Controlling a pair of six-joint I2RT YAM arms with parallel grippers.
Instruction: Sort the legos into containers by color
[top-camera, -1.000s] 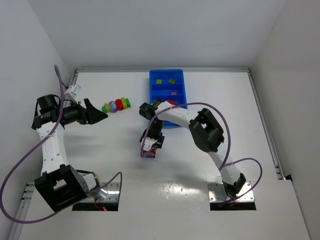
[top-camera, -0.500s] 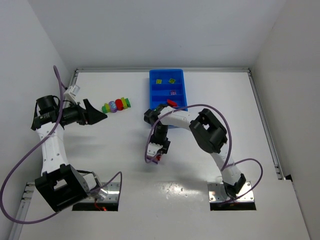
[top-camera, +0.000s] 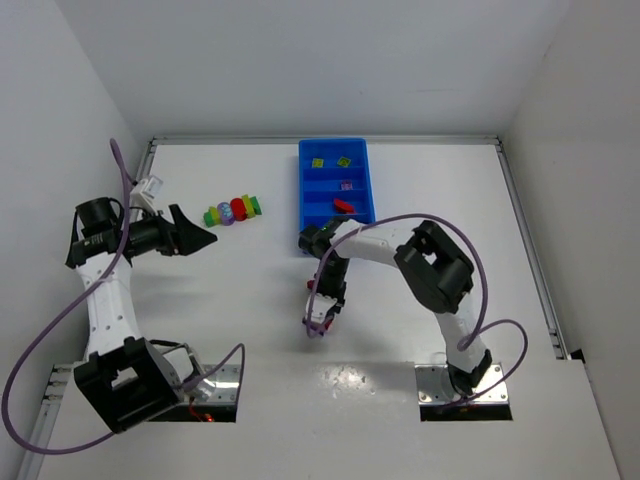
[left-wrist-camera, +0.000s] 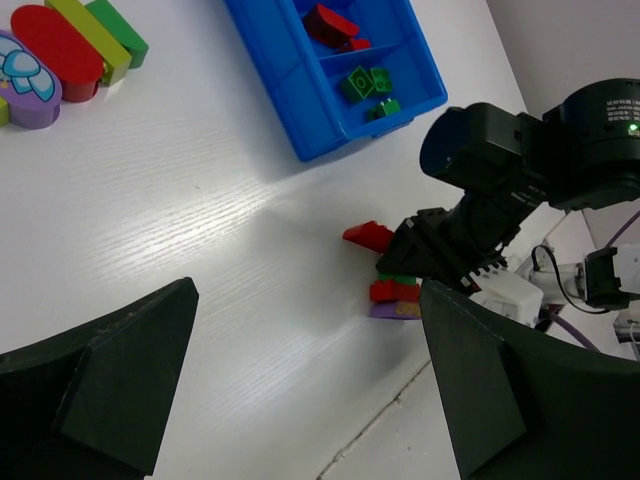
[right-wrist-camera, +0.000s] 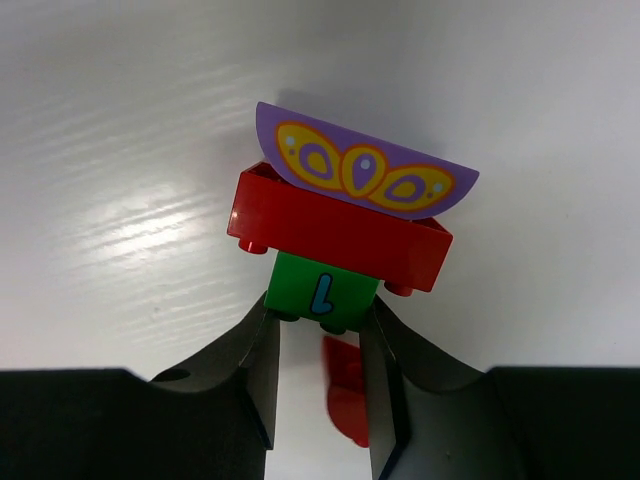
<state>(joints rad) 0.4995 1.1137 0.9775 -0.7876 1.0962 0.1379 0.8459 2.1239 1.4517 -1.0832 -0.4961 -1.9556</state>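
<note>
My right gripper (right-wrist-camera: 322, 312) is shut on the green bottom brick (right-wrist-camera: 322, 290) of a lego cluster, with a red brick (right-wrist-camera: 340, 230) and a purple butterfly piece (right-wrist-camera: 365, 172) stacked on it. In the top view the right gripper (top-camera: 322, 316) holds it low over the table, near of the blue tray (top-camera: 304, 190). A loose red piece (left-wrist-camera: 368, 235) lies on the table beside the cluster (left-wrist-camera: 396, 292). The tray's compartments hold yellow-green (top-camera: 317, 161), purple (top-camera: 346, 185) and red (top-camera: 343, 204) legos. My left gripper (top-camera: 197, 238) is open and empty, held above the table at the left.
A row of joined legos (top-camera: 232, 210), green, purple, red and yellow-green, lies left of the tray; it also shows in the left wrist view (left-wrist-camera: 60, 45). Green bricks (left-wrist-camera: 365, 82) sit in a tray compartment next to the red one (left-wrist-camera: 330, 22). White walls enclose the table.
My right gripper has moved to the right and toward the near edge of the table. My left arm has barely moved.
</note>
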